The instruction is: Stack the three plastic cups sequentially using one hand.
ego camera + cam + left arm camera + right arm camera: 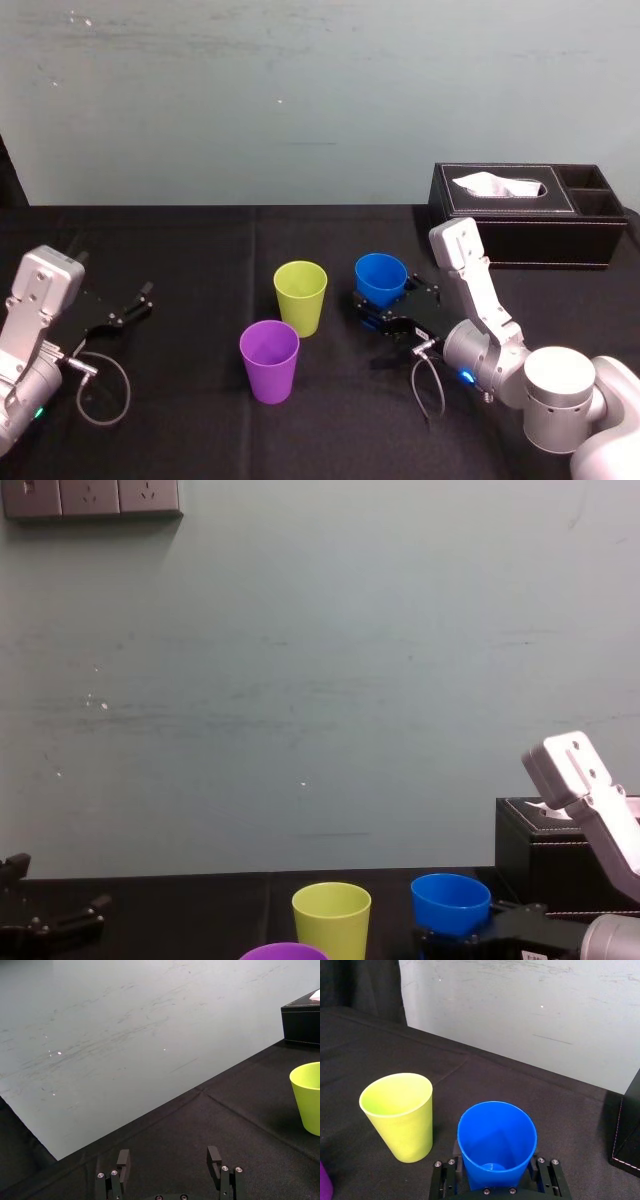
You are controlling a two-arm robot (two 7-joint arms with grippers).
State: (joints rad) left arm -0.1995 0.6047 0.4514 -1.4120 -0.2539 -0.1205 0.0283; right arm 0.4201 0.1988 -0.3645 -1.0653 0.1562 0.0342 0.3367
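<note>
No stacking done yet: three cups apart and upright, so both nestings left to do. Near the left edge of the worktop, left end effector parked, fingers spread, holding nothing. Toward the front middle, purple cup; just behind it, yellow-green cup. Right of that, near but not touching, blue cup, clamped low on its body by the right end effector, reaching in from the front right corner. Lifted or resting, impossible to tell.
</note>
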